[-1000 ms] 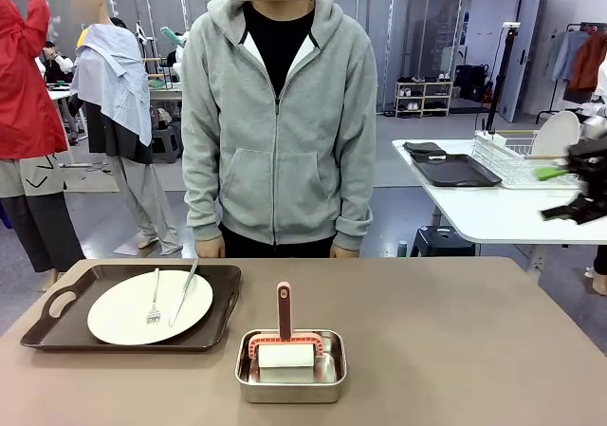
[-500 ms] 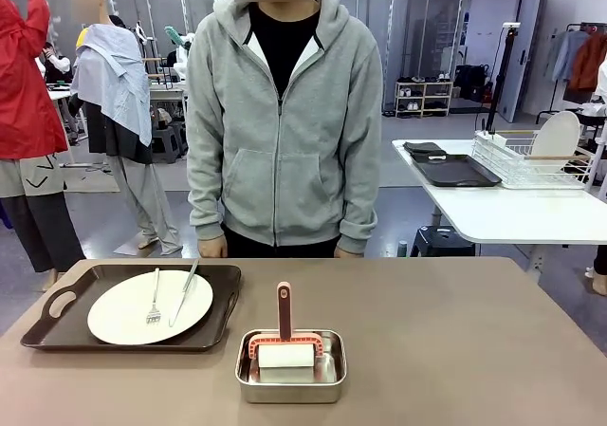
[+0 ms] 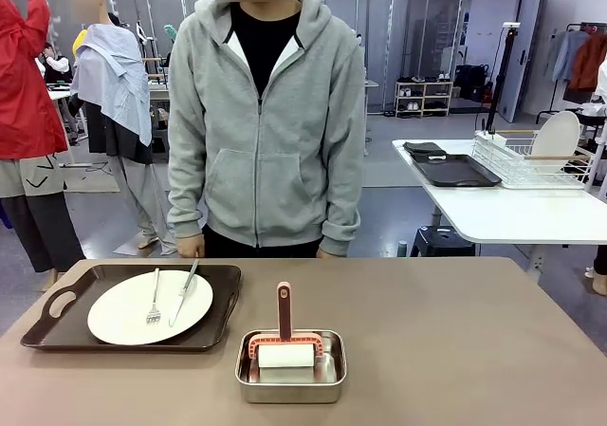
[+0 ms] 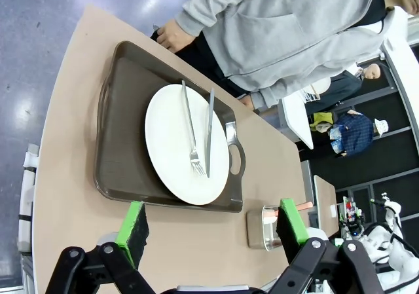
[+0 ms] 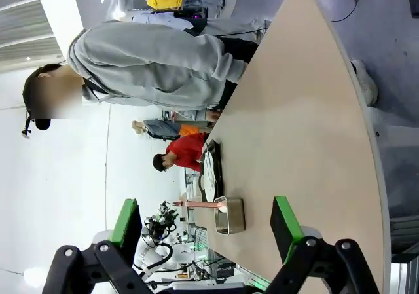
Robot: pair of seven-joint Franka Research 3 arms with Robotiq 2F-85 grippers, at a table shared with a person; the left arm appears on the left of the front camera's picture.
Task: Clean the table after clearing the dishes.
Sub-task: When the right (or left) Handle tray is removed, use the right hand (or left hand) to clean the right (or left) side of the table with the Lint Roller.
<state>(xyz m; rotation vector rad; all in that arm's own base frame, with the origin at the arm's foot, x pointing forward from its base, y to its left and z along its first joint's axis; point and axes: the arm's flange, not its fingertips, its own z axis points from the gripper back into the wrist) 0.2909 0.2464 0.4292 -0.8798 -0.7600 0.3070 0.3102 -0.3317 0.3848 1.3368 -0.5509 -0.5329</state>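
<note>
right gripper [image 5: 205, 227], back from the dish rack [image 3: 527, 166], gapes empty (left gripper [image 4: 213, 224] too, tray [image 4: 108, 166] just ahead): one load remains.

A steel pan [image 3: 290, 392] held a red-handled wiper [image 3: 284, 312] with a white pad, its handle sticking out over the far rim toward a person in a grey hoodie [image 3: 266, 132], who stood with arms down. Off to the right, a wire dish rack [image 3: 513, 166] sat on a white table [image 3: 503, 219].
</note>
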